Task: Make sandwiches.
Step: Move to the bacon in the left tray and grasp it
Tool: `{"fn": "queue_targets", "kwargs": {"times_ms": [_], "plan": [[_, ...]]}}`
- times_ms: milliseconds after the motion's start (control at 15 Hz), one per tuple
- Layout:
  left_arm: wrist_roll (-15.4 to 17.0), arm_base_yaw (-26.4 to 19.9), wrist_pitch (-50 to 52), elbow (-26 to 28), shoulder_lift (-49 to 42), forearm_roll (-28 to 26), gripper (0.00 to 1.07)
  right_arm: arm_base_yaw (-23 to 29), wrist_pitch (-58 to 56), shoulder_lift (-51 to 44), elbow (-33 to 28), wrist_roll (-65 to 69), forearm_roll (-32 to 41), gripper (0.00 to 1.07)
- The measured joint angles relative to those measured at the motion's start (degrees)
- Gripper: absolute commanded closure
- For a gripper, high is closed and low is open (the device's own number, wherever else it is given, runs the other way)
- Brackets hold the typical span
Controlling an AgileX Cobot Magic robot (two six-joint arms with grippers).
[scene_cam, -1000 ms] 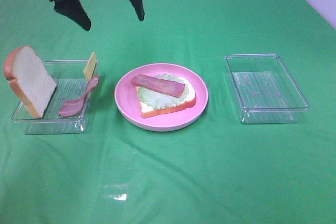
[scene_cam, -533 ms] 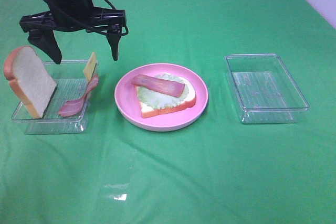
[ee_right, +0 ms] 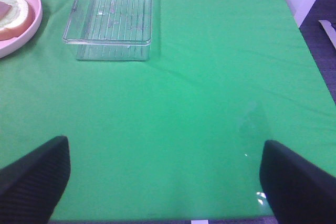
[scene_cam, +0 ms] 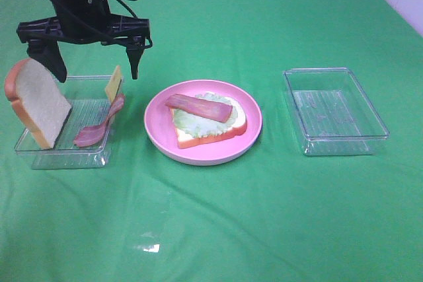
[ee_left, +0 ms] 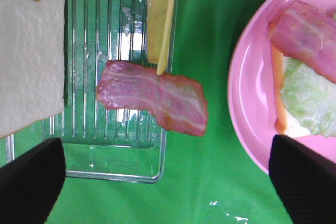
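Green cloth covers the surface. At the centre of the high view a round pink plate carries the sandwich in the making: a bread slice lying flat, ruffled lettuce on it and a bacon strip across the top. At the left middle of the frame a clear tray holds the loose parts. A second bread slice stands tilted at its left end, and a yellow cheese square stands on edge against its right wall. A second bacon strip lies partly over the right rim. The left fingers hang spread wide above this tray at the upper left, one tip over the tilted bread, the other just beyond the cheese, touching nothing. A second clear tray sits at the right middle, well apart from the plate. The right fingers show only in the right wrist view, spread wide above the cloth and holding nothing.
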State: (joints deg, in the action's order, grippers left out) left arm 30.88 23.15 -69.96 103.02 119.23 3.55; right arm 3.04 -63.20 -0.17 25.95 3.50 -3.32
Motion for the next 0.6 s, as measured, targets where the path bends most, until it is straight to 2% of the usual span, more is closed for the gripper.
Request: {"fn": "queue_targets", "kwargs": {"times_ms": [600], "plan": [[-0.4, 0.0, 0.0, -0.57, 7.22, -0.17, 0.1, 0.0, 0.0, 0.0, 0.0, 0.0, 0.0, 0.12]]}}
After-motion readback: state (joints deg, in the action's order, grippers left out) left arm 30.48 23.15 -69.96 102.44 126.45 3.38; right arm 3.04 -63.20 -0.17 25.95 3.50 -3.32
